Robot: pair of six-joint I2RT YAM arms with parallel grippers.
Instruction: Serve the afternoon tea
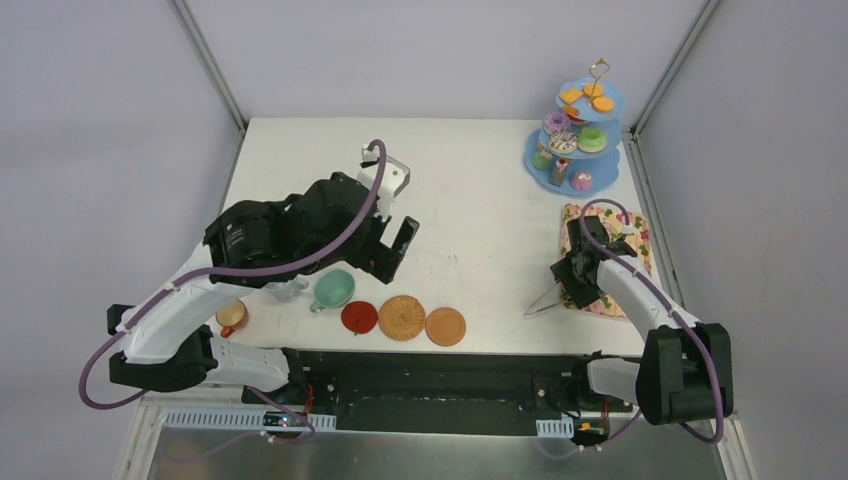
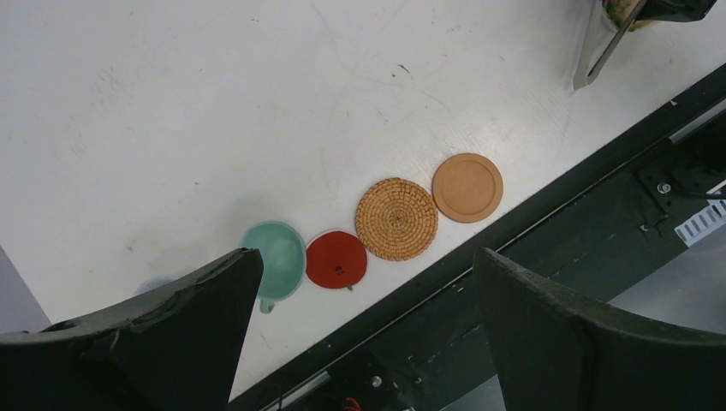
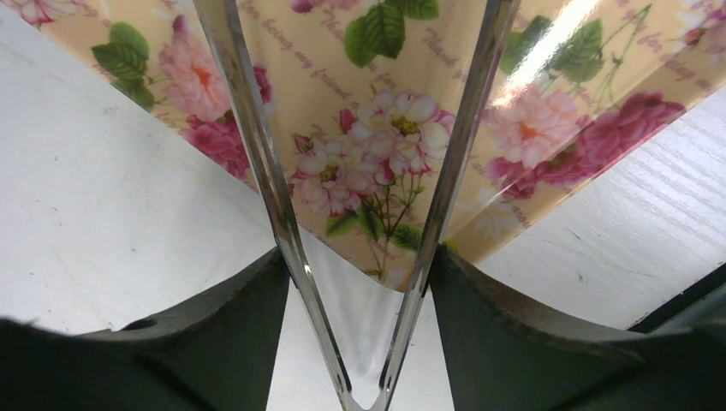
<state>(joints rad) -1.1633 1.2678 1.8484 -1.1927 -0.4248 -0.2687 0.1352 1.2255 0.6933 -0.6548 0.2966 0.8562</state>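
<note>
Three round coasters lie in a row at the near edge of the table (image 1: 470,200): red coaster (image 1: 359,316), woven coaster (image 1: 402,318) and tan coaster (image 1: 445,326), each just beside the next. The mint green cup (image 1: 333,289) stands just left of the red one. The orange cup (image 1: 232,316) is farther left by the left arm and shows in the top view only. The grey-blue cup (image 1: 290,291) is mostly hidden under that arm, and in the left wrist view it is only a faint blur. The light-blue three-tier stand (image 1: 578,160) is in the far right corner, loaded with donuts (image 1: 591,138) and biscuits (image 1: 585,97); it too shows in the top view only, and its items are too small to count. The left gripper (image 1: 393,250) hangs above the table just beyond the mint cup, jaws spread wide and holding nothing. The right gripper (image 3: 358,257) is over the near left corner of the floral tray (image 1: 640,235), jaws opening around both arms of the metal tongs (image 3: 453,171). The right wrist view alone shows that, with the tong tips cut off at its top edge.
</note>
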